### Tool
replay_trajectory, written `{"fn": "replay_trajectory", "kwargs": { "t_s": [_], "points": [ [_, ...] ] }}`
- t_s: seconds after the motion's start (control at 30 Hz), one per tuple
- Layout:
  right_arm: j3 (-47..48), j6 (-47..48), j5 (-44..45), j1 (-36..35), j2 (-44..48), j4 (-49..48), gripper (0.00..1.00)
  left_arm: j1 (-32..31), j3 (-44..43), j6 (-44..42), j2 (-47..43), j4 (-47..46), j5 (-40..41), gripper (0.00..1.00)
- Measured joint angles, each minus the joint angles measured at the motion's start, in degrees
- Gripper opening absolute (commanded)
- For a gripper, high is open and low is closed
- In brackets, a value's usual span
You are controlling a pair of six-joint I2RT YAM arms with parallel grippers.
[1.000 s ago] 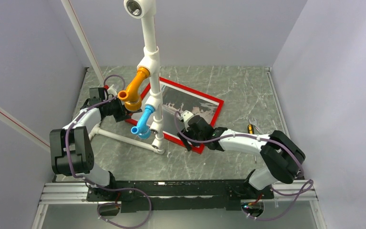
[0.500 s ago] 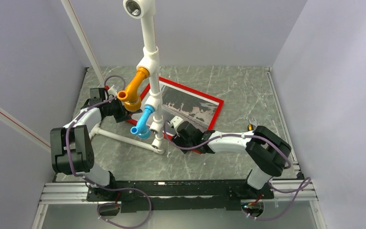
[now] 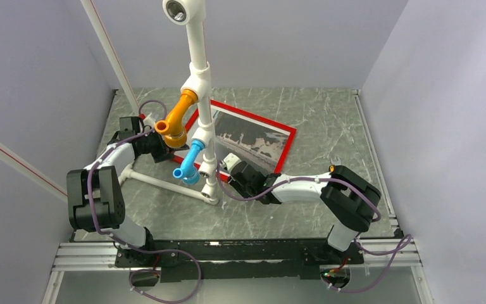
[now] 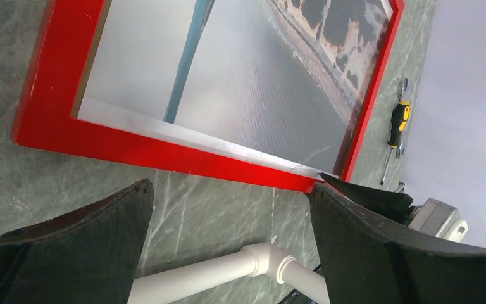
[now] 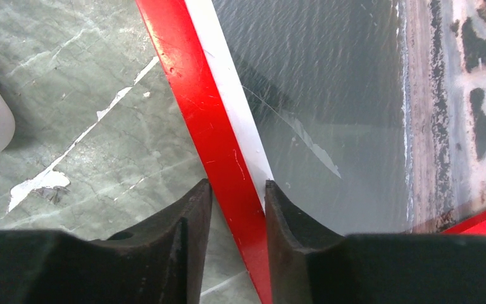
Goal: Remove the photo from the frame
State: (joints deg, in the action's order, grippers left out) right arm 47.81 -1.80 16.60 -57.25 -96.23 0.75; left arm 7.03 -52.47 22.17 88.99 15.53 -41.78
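Right hand [image 5: 235, 190] is clamped across the near rail of the red frame [image 5: 196, 95] - one finger outside on the counter [image 5: 69, 114], the other inside, on the pale border of the photo [image 5: 342, 82]. The photo lies face up in the frame, flat on the counter.

My worry is that it's a narrow pinch on one thin rail of a big flat thing. If I lift from here, I expect it to sag, twist or slide out. The inner finger could also scuff the glossy face. And the white pipe stand [image 3: 201, 82] rises right over the frame's left end, so a tilt may knock it.

Left hand [image 4: 228, 209] hangs spread wide at the frame's other near corner - holding nothing, touching nothing.
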Motion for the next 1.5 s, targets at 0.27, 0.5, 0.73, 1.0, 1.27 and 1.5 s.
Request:
{"fn": "replay_trajectory", "kwargs": {
  "t_s": [0.27, 0.5, 0.73, 1.0, 1.27, 1.5],
  "points": [
    [-1.55, 0.79, -0.2, -0.07, 1.09, -2.1, 0.02, -0.15, 0.0, 0.11, -0.02, -0.02, -0.5, 0.95],
    [-4.07, 0.76, -2.19, 0.09, 3.56, -2.84, 0.0, -0.15, 3.98, 3.87, -3.78, -3.8, -1.97, 0.94],
    [-5.4, 0.11, -5.88, 1.9, 5.42, -3.91, 0.0, -0.15, 18.84, 17.49, -13.94, -16.74, 0.15, 0.94],
    [-8.79, -1.6, -13.64, 6.29, 11.93, -5.44, 0.0, -1.55, 32.65, 34.82, -22.36, -30.16, 5.51, 0.97],
    [-8.76, -4.0, -17.31, 7.45, 12.35, -5.57, 0.0, -9.66, 33.44, 43.04, -22.77, -33.97, 13.07, 0.91],
    [-7.26, -5.66, -18.73, 7.48, 12.68, -4.59, 0.0, -12.92, 37.44, 49.16, -22.71, -38.56, 20.13, 0.83]
  ]
}}
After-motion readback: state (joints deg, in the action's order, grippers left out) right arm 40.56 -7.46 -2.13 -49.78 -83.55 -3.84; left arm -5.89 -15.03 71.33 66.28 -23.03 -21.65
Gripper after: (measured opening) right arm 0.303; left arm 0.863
